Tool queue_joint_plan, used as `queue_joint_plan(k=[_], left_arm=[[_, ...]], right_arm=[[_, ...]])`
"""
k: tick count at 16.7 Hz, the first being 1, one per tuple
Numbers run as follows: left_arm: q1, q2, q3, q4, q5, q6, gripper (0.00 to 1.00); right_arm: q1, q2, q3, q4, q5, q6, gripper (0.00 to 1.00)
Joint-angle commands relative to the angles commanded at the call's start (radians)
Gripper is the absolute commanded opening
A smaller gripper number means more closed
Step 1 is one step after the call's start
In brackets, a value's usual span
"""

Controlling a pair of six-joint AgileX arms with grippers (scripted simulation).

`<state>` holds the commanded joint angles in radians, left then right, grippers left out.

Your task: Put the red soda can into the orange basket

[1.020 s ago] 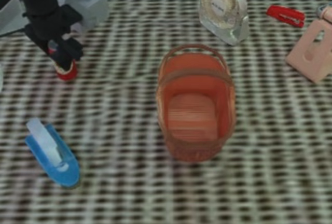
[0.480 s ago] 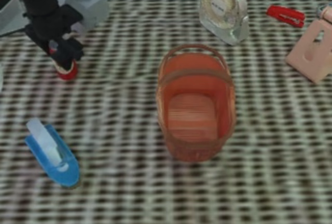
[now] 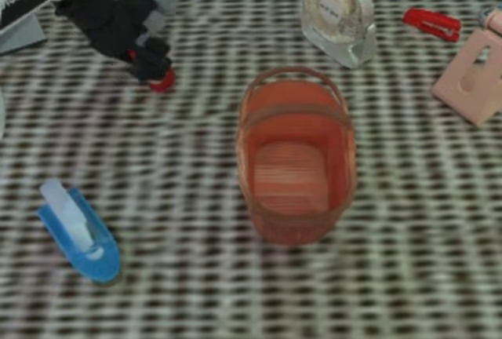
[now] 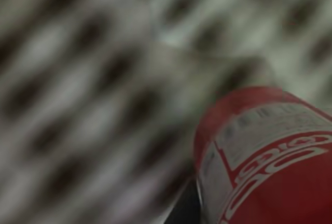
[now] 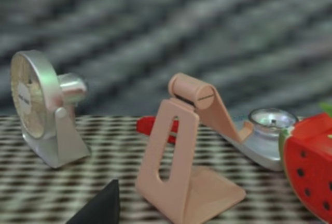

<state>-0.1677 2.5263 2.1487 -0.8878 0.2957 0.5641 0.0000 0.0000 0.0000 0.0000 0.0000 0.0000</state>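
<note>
Blue stapler (image 3: 78,231) lies nearest the camera edge of the checked table (image 3: 172,276), at the top view's left, with a white strip on its upper face. Further in, the orange basket (image 3: 296,158) stands at the middle of the cloth, upright, its arched handle crossing the far end and its inside bare.

Beyond it and to the left, the left gripper (image 3: 154,68) is clenched on the red soda can (image 3: 162,82), only the can's red end showing past the black fingers. The can sits well apart from the basket, left of its far rim. In the left wrist view the red soda can (image 4: 270,156) fills one corner with its white label patch, blurred weave behind it.

Along the far edge stand a small silver desk fan (image 3: 339,13), a red stapler (image 3: 431,23) and a pink phone stand (image 3: 471,80). The right wrist view shows the same fan (image 5: 44,110) and stand (image 5: 184,177), plus a strawberry-like red object (image 5: 311,167). The right arm's gripper shows only a black fingertip, at the bottom of that view.
</note>
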Motion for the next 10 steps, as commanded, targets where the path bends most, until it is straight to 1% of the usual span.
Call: queue_joint_plan(k=[5,10], left_arm=[[-0.047,-0.12,-0.224,0.478,0.298,-0.151,0.0],[-0.096,-0.259,-0.47,1.023,0.612,-0.31,0.0]], right_arm=[[0.0,0.0,0.0,0.0,0.0,0.0,1.0],[0.0,0.0,0.0,0.0,0.0,0.0,1.0]])
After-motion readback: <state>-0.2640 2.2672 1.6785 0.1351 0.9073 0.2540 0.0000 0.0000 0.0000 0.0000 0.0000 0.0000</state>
